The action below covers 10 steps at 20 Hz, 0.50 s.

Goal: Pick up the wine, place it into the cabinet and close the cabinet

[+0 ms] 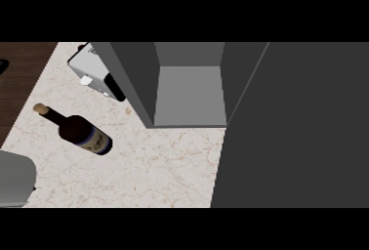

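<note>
The wine bottle [81, 133] is dark with a blue label and a cork-coloured top, and it stands on the marble counter [144, 171] left of centre. Its neck points to the upper left in this steep view. The dark grey cabinet [137, 83] stands open to the right of the bottle, showing a lighter grey inside [189, 93] with nothing in it. Its door [296, 132] is swung wide and covers the right side of the view. A grey forearm [14, 178] shows at the lower left edge. A black gripper fingertip shows at the upper left edge, and nothing touches the bottle.
A white and black appliance [93, 71] sits on the counter behind the bottle, against the cabinet's left wall. A dark wooden strip [22, 73] runs beyond the counter's left edge. Bare counter lies between the bottle and the cabinet's front.
</note>
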Motion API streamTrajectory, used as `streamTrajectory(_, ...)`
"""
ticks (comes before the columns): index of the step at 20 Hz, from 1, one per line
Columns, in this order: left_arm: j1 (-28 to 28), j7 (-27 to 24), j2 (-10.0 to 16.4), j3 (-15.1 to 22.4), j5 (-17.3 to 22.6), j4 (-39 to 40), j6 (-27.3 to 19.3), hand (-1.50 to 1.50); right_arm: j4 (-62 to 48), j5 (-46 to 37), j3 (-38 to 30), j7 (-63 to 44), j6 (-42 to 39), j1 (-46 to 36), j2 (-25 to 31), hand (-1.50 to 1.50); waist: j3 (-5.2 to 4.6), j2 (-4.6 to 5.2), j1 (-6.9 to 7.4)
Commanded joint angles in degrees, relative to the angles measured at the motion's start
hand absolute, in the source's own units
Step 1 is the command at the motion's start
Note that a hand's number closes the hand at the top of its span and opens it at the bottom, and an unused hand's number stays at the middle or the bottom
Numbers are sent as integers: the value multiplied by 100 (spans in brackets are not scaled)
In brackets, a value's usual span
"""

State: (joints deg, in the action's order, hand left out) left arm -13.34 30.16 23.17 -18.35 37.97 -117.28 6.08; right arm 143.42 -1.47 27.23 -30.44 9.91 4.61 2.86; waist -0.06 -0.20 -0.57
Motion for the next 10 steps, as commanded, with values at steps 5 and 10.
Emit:
streamTrajectory(5,74,-383,-160,41,-341,456,177,-150,1081,-625,22,-590,266,-30,309,-150,0,3,-34)
streamTrajectory(10,763,-945,-354,-16,-376,729,875,-150,1054,-675,66,-652,396,-182,484,-150,-3,-4,-2)
